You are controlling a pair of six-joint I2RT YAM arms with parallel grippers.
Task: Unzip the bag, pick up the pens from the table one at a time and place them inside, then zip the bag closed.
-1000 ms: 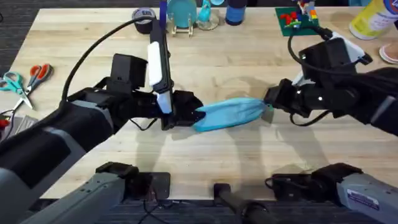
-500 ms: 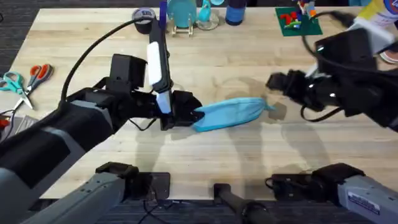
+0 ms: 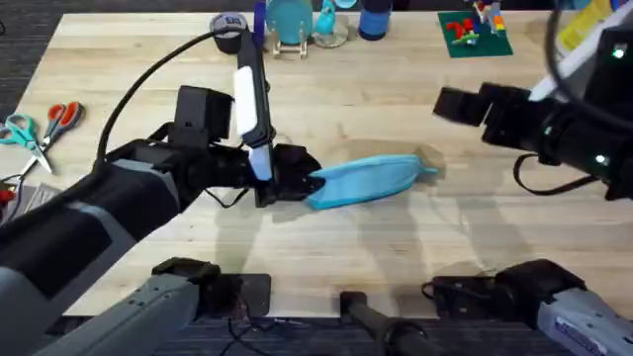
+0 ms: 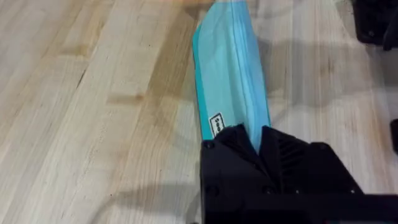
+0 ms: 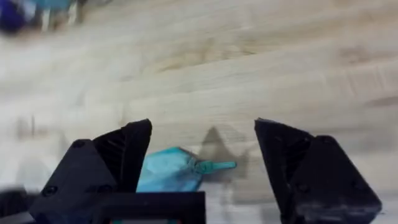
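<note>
Light wood butcher-block table (image 3: 396, 247) carries the small light-blue fabric pouch (image 3: 368, 180), long axis left-right mid-table. The left gripper (image 3: 309, 185) pinches its left end; in the left wrist view the black fingers (image 4: 233, 144) clamp the fabric. The right gripper (image 5: 202, 146), jaws spread, has lifted off the zipper pull (image 5: 219, 165), now apart, above-right.

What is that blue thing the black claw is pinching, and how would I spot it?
Look at the middle of the wooden table. A small light-blue fabric bag lies flat there, long and oval, one end pinched by the left gripper. It is the only soft blue thing lying flat there; the other blue items stand at the far edge.
</note>
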